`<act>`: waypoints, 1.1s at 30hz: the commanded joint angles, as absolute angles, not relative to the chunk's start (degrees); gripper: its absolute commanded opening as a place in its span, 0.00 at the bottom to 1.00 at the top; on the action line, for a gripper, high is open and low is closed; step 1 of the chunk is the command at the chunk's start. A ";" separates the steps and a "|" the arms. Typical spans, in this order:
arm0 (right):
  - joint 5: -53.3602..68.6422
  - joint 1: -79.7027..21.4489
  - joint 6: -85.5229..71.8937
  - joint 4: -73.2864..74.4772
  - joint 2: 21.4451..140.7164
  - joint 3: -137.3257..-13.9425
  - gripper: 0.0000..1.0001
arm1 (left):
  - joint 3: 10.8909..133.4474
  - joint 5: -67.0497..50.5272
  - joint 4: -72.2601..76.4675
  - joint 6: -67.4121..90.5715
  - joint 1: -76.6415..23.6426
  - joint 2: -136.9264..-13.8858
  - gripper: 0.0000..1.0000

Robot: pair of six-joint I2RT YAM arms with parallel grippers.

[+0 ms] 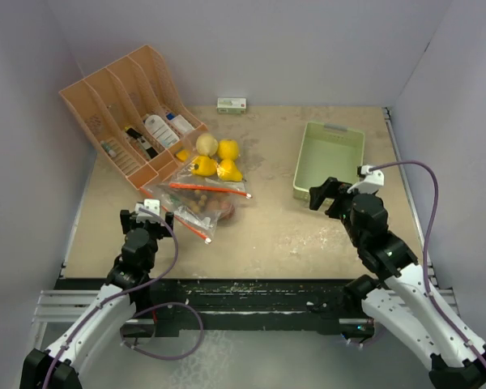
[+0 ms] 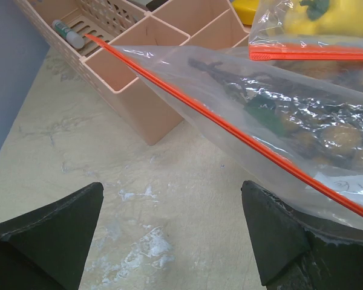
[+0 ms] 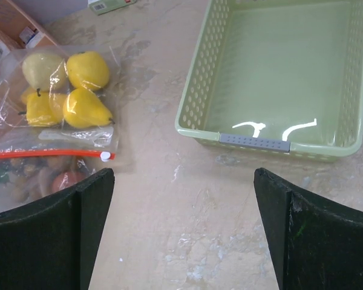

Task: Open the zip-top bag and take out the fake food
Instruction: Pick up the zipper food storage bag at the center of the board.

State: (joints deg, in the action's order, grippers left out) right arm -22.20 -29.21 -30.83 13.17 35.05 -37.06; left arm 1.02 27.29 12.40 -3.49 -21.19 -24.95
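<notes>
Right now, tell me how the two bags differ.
The far bag holds yellow pieces; the near bag holds brown and reddish lumps. The far bag lies beside the orange rack; the near bag lies closer to the left gripper. Both are clear with orange zip strips.

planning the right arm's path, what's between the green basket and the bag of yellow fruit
Nothing: only bare tabletop separates the green basket and the bag of yellow fruit. The right wrist view shows it best; the top view agrees.
</notes>
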 commanded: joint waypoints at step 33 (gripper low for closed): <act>-8.40 -29.22 -25.81 5.00 31.96 -39.69 0.99 | 34.31 8.52 -5.71 36.28 -21.21 -30.34 0.99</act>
State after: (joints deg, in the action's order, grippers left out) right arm -10.63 -29.19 -27.42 8.84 31.59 -36.53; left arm 32.47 18.41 -5.65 28.47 -21.12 -21.23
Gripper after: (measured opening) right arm 0.994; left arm 0.992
